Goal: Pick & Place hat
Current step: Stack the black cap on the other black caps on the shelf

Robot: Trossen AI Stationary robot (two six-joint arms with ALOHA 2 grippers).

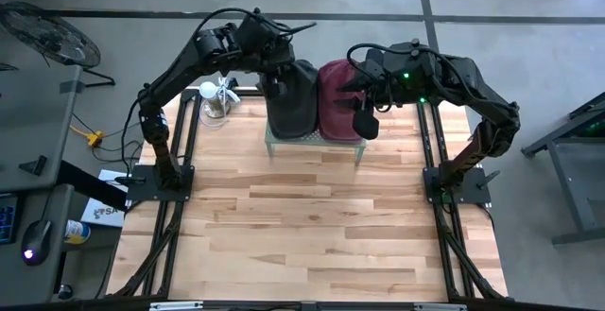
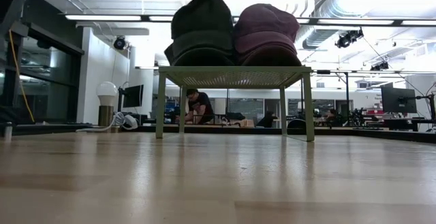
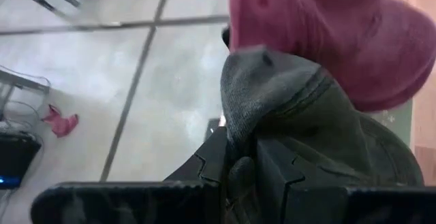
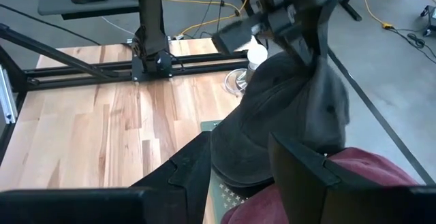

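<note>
Already the left gripper (image 3: 238,176) is pinching a fold of the dark hat's (image 1: 289,98) crown, the hat hanging just below it onto the green rack (image 2: 231,75). Soft and light, it should lift easily. The right gripper (image 1: 364,122) stands spread over the maroon hat (image 1: 338,98).

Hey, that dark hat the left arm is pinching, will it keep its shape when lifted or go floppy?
Probably floppy: the dark hat bunches into a soft peak where the left pincer grips it. It looks like light cloth, so it should lift easily. Its brim may drag against the maroon hat, which touches it on the stand.
</note>
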